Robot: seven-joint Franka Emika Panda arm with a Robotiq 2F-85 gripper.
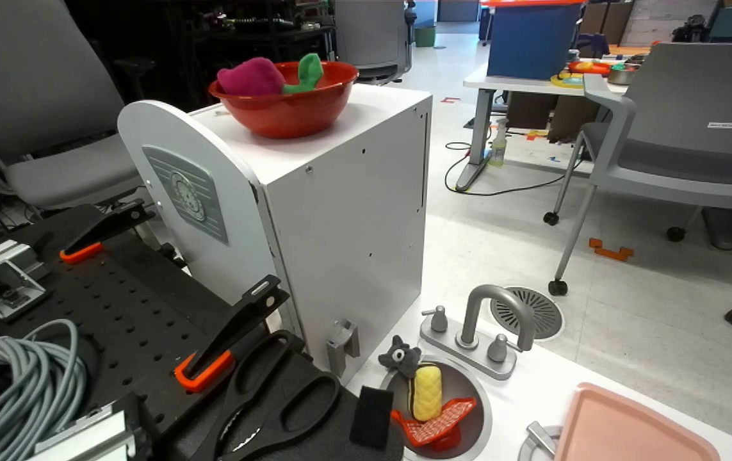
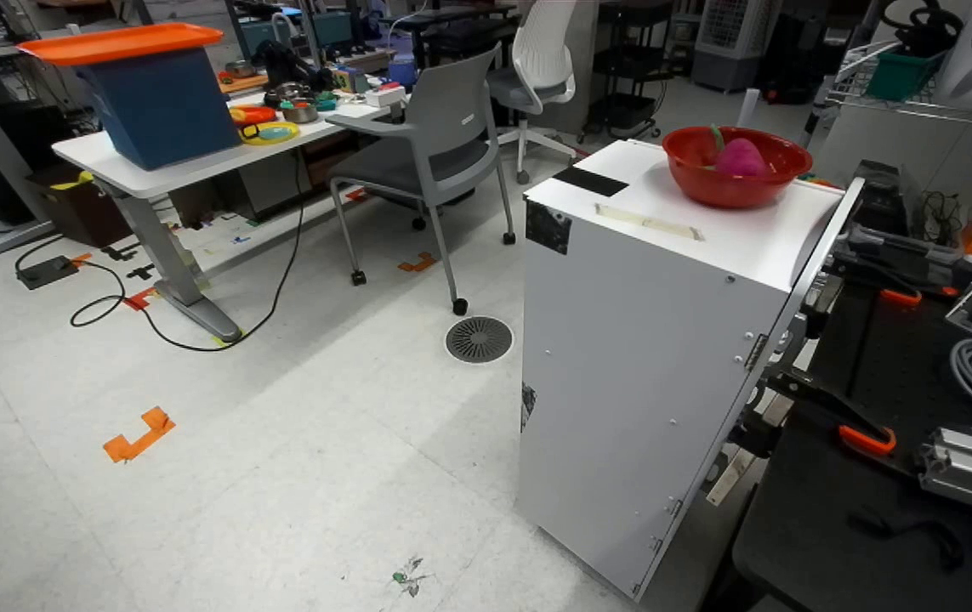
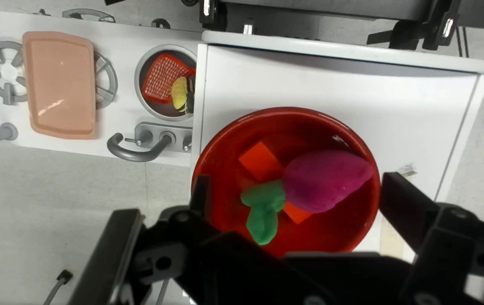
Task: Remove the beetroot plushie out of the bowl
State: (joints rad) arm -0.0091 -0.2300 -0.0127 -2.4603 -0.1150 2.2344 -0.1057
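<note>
In the bowl [image 3: 227, 203], the beetroot plushie [image 3: 324, 180] partly hides something orange [image 3: 261, 161].

Readable text: none in any view.
Chair [image 1: 673, 102]: white label [image 1: 727, 125], any print on it too small to read.
Cabinet [image 1: 356, 205]: grey dial [image 1: 187, 195], its marks too small to make out.

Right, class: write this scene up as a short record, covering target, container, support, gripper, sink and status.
target: beetroot plushie, magenta with green leaves
container: red bowl
also inside: something orange, partly hidden
support: white cabinet, under the bowl
gripper: open, holding nothing
sink: yellow item and red patterned item inside
status: plushie not yet removed
</note>
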